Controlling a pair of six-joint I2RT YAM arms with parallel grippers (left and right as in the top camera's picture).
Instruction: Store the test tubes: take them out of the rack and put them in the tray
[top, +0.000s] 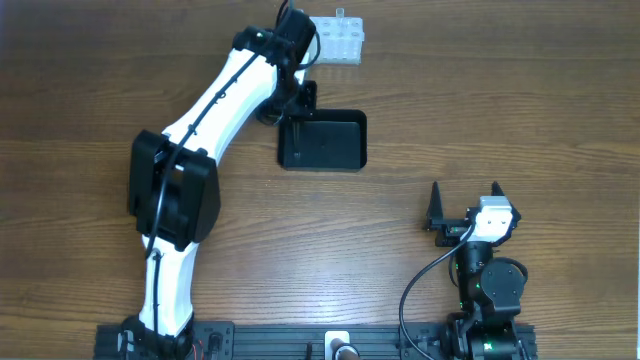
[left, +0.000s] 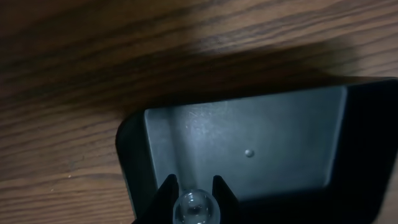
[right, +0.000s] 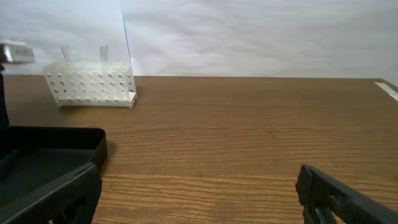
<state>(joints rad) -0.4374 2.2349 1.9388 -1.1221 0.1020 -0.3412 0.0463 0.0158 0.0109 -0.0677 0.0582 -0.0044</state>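
Over smooth black tray (left: 273, 124), left gripper (left: 194, 186) clamped on clear test tube (left: 196, 209), right gripper (top: 466, 188) spread wide, empty, above wood-grain table (top: 520, 90), perforated white rack (top: 337, 42) beyond tray.

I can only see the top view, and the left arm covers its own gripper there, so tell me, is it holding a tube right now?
Observer: Yes. In the left wrist view the left gripper is shut on a clear tube, seen end-on between its fingers.
Operator: Okay, is that tube above the tray?
Observer: It is. The tray lies right under it, and the tube hangs close to one wall, with bare floor beyond.
Operator: And how many tubes are in the rack?
Observer: The right wrist view shows the rack side-on. One tube and a second tube stick up out of its top.
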